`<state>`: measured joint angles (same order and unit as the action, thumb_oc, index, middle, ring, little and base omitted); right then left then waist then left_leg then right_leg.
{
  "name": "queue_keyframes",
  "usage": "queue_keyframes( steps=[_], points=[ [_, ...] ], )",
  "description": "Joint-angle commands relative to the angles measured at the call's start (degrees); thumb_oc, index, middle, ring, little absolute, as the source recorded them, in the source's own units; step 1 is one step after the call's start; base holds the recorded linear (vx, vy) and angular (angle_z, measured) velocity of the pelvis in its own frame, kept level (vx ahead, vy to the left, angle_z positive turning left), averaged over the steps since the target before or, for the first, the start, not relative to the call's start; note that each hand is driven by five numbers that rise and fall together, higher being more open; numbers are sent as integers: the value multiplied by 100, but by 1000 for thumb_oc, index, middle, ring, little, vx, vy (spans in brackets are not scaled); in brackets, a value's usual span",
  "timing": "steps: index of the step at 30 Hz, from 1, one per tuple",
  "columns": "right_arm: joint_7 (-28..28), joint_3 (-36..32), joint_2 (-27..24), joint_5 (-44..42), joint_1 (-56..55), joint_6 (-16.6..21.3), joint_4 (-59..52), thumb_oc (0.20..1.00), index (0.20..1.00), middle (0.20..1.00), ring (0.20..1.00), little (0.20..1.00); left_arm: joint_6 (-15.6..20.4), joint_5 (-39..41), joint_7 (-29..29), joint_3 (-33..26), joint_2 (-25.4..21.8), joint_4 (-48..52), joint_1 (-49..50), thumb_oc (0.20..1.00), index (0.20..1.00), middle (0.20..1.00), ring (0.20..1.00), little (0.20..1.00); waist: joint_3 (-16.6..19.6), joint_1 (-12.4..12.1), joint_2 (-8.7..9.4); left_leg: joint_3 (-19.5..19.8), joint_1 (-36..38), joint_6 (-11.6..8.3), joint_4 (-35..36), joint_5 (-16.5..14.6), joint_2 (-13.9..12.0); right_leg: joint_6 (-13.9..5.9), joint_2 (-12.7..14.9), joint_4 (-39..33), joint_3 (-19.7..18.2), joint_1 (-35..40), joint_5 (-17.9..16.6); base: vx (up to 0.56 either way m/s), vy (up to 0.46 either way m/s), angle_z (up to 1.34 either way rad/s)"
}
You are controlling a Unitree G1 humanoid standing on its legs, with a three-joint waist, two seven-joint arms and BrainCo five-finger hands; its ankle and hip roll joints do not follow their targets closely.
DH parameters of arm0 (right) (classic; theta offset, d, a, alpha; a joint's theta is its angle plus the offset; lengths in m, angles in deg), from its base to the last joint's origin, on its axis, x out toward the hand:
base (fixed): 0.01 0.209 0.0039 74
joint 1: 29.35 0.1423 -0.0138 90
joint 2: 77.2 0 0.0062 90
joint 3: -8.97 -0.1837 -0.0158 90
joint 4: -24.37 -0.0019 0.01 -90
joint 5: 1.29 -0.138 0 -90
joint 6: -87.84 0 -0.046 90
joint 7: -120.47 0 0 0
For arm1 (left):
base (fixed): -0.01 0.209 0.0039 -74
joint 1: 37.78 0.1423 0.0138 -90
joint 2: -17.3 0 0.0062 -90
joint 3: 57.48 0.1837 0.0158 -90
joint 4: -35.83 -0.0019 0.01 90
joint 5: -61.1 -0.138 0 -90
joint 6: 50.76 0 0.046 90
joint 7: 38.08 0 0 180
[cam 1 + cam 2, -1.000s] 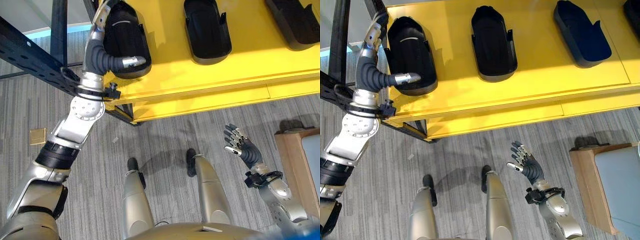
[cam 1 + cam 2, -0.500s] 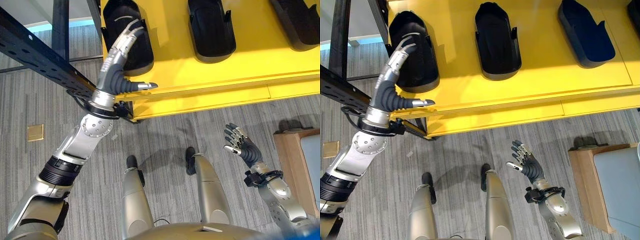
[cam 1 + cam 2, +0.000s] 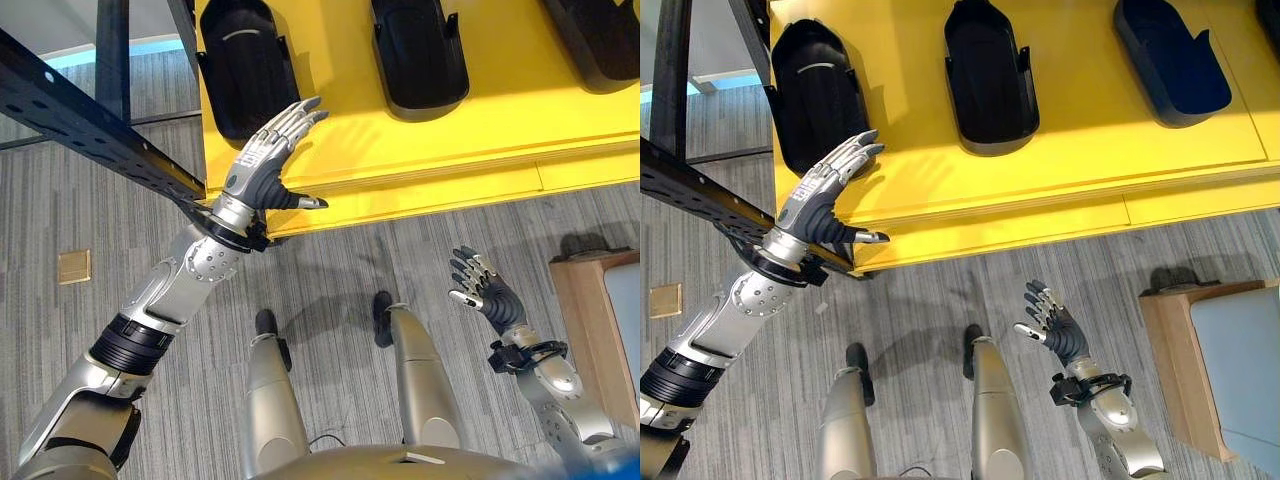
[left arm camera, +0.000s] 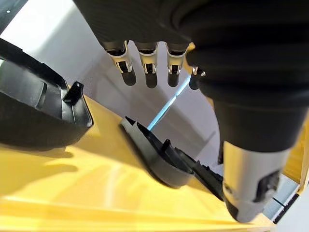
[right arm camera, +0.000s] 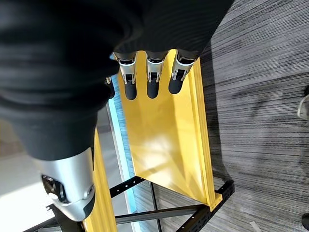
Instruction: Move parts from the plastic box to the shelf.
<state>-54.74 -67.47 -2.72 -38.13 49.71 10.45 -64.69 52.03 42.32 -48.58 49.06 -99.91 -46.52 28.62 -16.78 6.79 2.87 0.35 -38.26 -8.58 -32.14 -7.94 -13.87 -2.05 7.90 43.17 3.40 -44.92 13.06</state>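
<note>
Three black, trough-shaped parts lie open side up, spaced in a row on the yellow shelf; a fourth may lie beyond.

workshop, yellow shelf, black parts

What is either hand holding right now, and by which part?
Nothing. The left hand hangs open above the yellow shelf, near the leftmost black part; the right hand is open over the floor.
</note>
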Motion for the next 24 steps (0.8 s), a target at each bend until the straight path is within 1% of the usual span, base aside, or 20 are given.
queue_keyframes(
  steps=[1,5,9,14,15,20,24],
  points=[
    [69,-198,-53,8,116,100,-388,1000,1000,1000,1000,1000,110,-72,73,26,6,82,-45,1000,1000,1000,1000,1000,170,54,4,25,-171,264,-124,214,12,-272,134,-519,-243,333,-683,0,0,0],
    [73,-208,-42,16,115,78,-388,1000,1000,1000,1000,1000,95,-77,138,0,9,89,43,1000,1000,1000,1000,1000,170,53,-3,14,-188,269,-141,209,16,-268,133,-502,-248,310,-677,0,0,0],
    [96,-241,-30,20,101,44,-371,1000,1000,1000,1000,1000,65,29,267,-126,-24,86,340,1000,1000,1000,1000,1000,158,36,-11,6,-202,279,-162,203,20,-263,134,-501,-251,298,-693,0,1,-1],
    [109,-280,-7,12,93,21,-388,1000,1000,1000,1000,1000,-18,48,292,-395,-50,70,681,1000,1000,1000,1000,1000,140,17,-21,11,-221,282,-185,201,25,-261,133,-484,-259,289,-687,20,2,0],
    [121,-308,1,16,65,-6,-381,1000,1000,1000,1000,1000,-40,63,321,-536,-70,47,844,1000,1000,1000,1000,1000,159,-4,-42,22,-163,261,-225,40,21,-287,130,-429,-266,341,-544,104,7,-4],
    [183,-373,-6,8,51,-86,-384,1000,1000,1000,1000,1000,-135,68,412,-945,-130,57,1284,1000,1000,1000,1000,1000,164,-40,-60,26,-174,256,-241,38,22,-272,132,-388,-275,330,-522,28,5,-5],
    [202,-396,-17,-12,34,-109,-382,1000,1000,1000,1000,1000,-142,89,424,-1094,-124,107,1444,1000,1000,1000,1000,1000,157,-50,-60,29,-175,256,-272,12,16,-269,131,-365,-276,336,-499,0,0,0]
  ],
)
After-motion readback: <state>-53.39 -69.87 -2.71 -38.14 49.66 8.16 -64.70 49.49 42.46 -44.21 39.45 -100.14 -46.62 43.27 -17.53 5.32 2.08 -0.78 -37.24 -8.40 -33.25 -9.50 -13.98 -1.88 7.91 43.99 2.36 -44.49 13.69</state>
